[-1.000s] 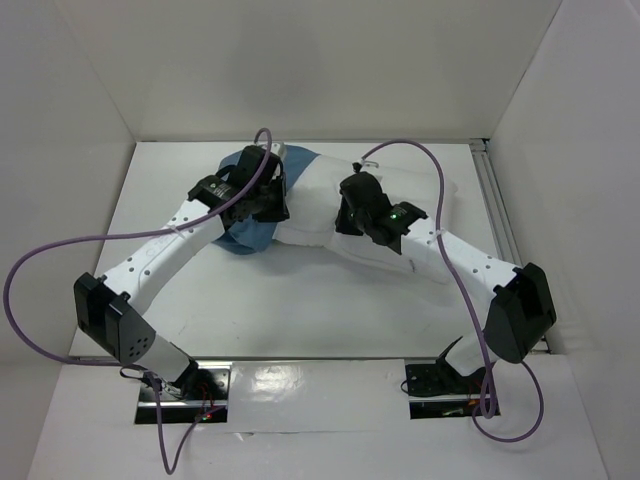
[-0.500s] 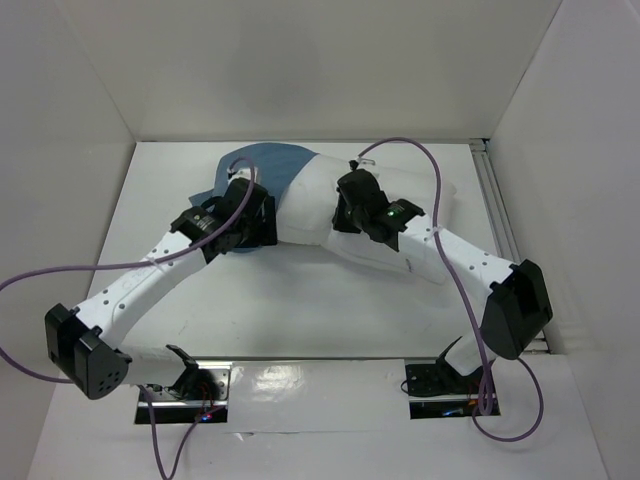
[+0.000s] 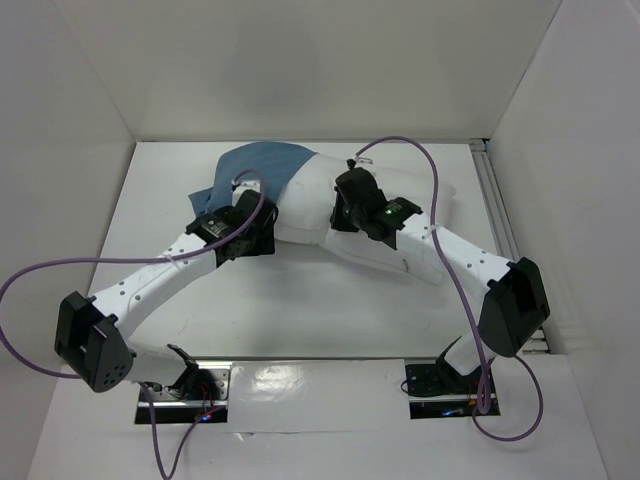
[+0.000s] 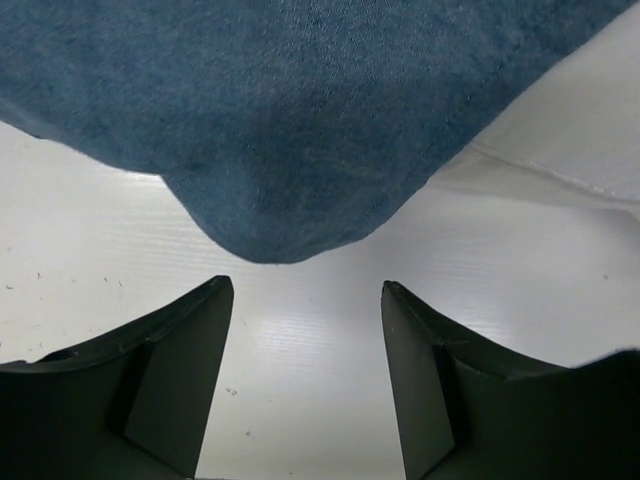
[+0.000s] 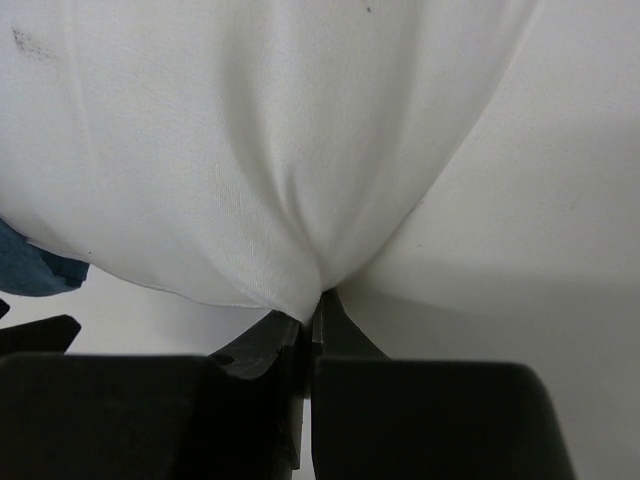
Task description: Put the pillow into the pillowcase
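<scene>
A white table (image 3: 330, 300) boxed in by plain white walls (image 3: 300, 70) carries the pillow (image 3: 310, 195), which lies across the far middle of the surface. The pillowcase (image 3: 255, 165) is bunched against the pillow's left end and overlaps it. Whether that end sits inside the blue cloth cannot be told. On the pillow's near left side, the left gripper (image 4: 305, 290) stands with its jaws well apart and nothing between them but bare table. A rounded fold of the pillowcase hangs just beyond its fingertips, with the pillow's seamed edge to the right of that fold. On the pillow's near side, towards its middle, the right gripper (image 5: 312, 318) is clamped tight on a pinch of the pillow's white fabric, which puckers into creases that run down to the closed fingertips. A scrap of blue shows at the left edge of the right wrist view, under the pillow's bulge.
</scene>
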You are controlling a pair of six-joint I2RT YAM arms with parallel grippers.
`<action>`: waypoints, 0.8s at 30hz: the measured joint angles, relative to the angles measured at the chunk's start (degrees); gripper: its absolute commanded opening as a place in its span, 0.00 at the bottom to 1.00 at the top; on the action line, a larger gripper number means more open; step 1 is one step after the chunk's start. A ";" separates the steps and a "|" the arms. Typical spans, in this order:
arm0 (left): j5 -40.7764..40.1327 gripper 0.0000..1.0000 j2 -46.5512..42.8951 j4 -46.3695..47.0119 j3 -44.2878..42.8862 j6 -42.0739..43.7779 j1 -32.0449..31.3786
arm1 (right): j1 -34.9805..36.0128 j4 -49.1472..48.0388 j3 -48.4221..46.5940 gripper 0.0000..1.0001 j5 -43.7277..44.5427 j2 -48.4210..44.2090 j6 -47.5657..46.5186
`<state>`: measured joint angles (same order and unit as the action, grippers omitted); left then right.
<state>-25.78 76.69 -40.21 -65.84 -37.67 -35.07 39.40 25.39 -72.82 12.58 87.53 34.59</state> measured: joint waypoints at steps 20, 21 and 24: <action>-5.68 0.26 6.73 3.37 0.61 -0.28 3.54 | 0.00 0.37 -0.81 0.00 0.02 0.07 -0.57; -5.66 0.17 6.73 3.43 0.59 -0.42 3.54 | 0.00 0.39 -0.81 0.00 0.02 0.07 -0.59; -4.98 0.00 6.73 3.48 0.37 0.04 3.54 | 0.00 0.39 -0.81 0.00 0.02 0.07 -0.63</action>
<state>-30.76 83.42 -36.73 -65.47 -37.63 -31.53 39.40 25.78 -73.63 12.60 87.59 33.95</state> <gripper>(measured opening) 0.049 0.033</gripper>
